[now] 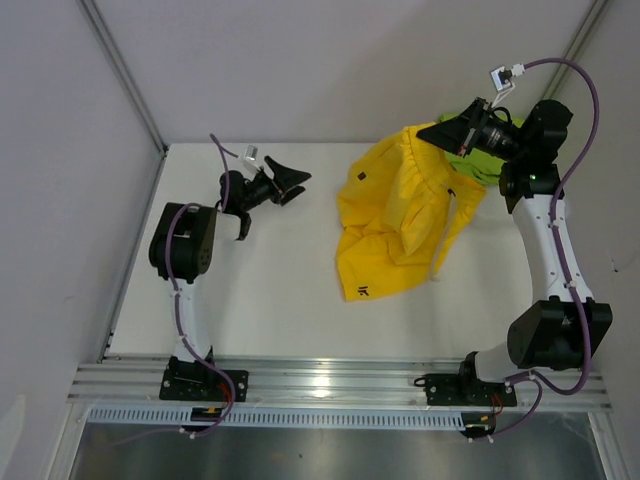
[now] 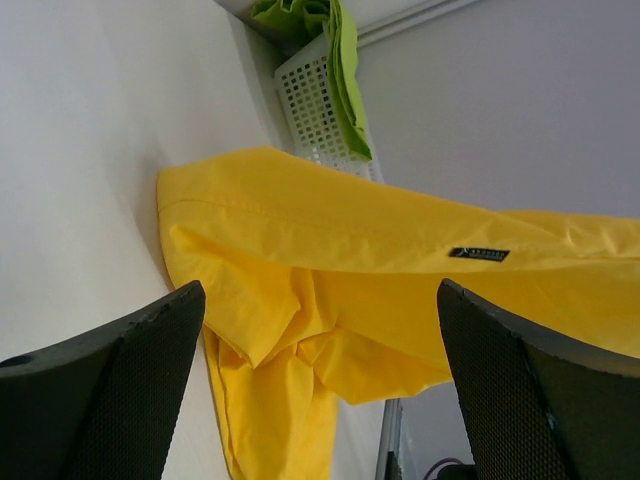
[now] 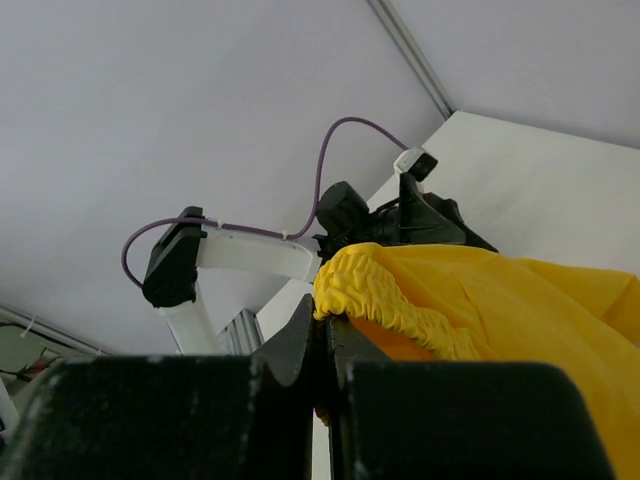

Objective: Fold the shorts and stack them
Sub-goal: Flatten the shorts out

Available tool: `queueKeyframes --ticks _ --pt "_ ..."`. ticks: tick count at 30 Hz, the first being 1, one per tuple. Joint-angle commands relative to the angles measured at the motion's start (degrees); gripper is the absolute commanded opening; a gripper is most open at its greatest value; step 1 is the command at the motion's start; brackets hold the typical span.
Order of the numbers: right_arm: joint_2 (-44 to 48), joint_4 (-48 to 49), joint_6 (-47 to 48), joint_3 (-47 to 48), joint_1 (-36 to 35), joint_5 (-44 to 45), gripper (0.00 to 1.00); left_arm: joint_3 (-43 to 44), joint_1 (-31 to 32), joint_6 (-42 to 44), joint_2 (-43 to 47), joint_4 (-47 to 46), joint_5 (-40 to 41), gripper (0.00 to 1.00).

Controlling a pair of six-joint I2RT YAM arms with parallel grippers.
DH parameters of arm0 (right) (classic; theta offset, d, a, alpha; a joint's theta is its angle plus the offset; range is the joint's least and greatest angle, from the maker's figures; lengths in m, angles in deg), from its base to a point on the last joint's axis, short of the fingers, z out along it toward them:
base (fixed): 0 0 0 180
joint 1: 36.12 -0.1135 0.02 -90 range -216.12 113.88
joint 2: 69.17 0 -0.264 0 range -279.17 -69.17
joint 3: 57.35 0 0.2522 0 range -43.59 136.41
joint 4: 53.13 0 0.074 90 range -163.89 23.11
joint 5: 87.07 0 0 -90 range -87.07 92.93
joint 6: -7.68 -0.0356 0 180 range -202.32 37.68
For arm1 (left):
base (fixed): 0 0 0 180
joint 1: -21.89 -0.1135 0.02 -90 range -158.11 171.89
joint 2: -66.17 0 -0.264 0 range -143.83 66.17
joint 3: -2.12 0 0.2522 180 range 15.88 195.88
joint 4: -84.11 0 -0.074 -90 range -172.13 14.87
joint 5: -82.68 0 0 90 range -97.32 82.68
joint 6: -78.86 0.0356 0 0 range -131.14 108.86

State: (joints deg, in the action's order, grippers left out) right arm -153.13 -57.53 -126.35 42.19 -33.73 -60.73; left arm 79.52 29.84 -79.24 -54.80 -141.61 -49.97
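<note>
The yellow shorts (image 1: 395, 225) hang crumpled over the middle right of the table, their lower part resting on it. My right gripper (image 1: 432, 131) holds them up at the back and is shut on their gathered elastic waistband (image 3: 385, 295). A white drawstring (image 1: 445, 235) dangles on their right side. The lime green shorts (image 1: 482, 166) peek out under the right arm, and in the left wrist view the green shorts (image 2: 345, 60) drape over a basket. My left gripper (image 1: 295, 185) hovers to the left of the yellow shorts (image 2: 330, 250), open and holding nothing.
A white mesh basket (image 2: 312, 110) stands at the back right against the wall. The table's left edge (image 1: 135, 250) meets a grey side wall. A metal rail (image 1: 330, 375) carrying both arm bases runs along the near edge.
</note>
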Motion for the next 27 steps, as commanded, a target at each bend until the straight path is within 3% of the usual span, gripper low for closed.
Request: queueKeyframes --ticks 1,8,13,16,23,27 --pt "2.49 -2.68 3.95 2.73 -0.63 -2.52 0.0 6.05 1.37 -1.96 -1.11 -4.78 -1.82 0.99" --pt "1.79 -2.95 4.48 2.73 -1.07 -3.4 0.0 12.73 5.23 11.55 -2.78 6.82 -0.33 0.99" --pt "1.79 -2.69 3.95 3.17 -1.16 -3.93 0.0 13.53 7.26 20.26 -2.08 4.03 -1.46 0.99" --pt "1.44 -2.69 4.04 3.52 -1.16 -4.1 0.0 12.31 8.49 32.63 -0.15 4.91 -3.13 0.99" --pt "1.08 -1.02 2.81 3.61 -1.34 -4.98 0.0 11.16 9.19 32.67 -2.08 -11.61 -11.48 0.99" --pt "0.99 -1.19 2.9 3.61 -1.43 -5.25 0.0 13.79 10.16 36.62 -2.34 -8.46 -12.45 0.99"
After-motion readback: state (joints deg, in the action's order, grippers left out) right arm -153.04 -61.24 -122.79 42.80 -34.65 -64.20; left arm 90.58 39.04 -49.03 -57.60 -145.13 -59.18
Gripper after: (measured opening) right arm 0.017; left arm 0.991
